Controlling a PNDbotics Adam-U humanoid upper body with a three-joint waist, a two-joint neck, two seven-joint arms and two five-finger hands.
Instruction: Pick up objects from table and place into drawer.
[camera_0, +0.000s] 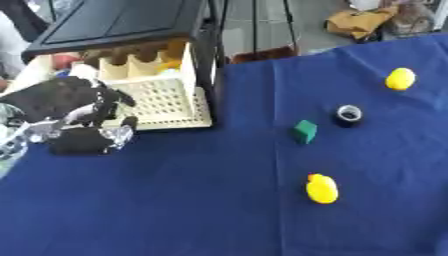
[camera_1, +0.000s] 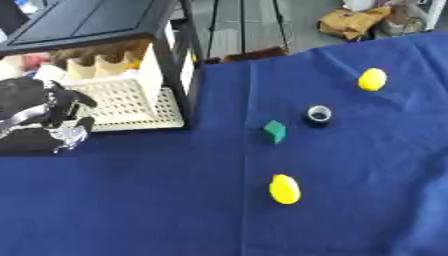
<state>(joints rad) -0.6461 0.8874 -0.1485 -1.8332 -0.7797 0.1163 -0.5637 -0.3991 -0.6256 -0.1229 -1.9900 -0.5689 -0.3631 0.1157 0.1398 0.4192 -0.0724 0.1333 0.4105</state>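
Note:
A cream perforated drawer (camera_0: 166, 102) stands pulled out from under a black shelf unit (camera_0: 122, 22) at the upper left. My left hand (camera_0: 66, 107) hovers just left of the drawer's front corner, fingers relaxed and bent down, with nothing visible in them. On the blue cloth lie a green block (camera_0: 304, 131), a black tape roll (camera_0: 348, 115), a yellow object (camera_0: 322, 189) nearer the front and a second yellow object (camera_0: 400, 78) at the far right. My right hand is out of sight.
Brown and orange shapes (camera_0: 144, 55) sit at the back of the drawer. The shelf unit's black post (camera_0: 206, 60) stands at the drawer's right side. Brown paper clutter (camera_0: 359, 20) lies beyond the table's far edge. Blue cloth (camera_0: 175, 210) covers the front.

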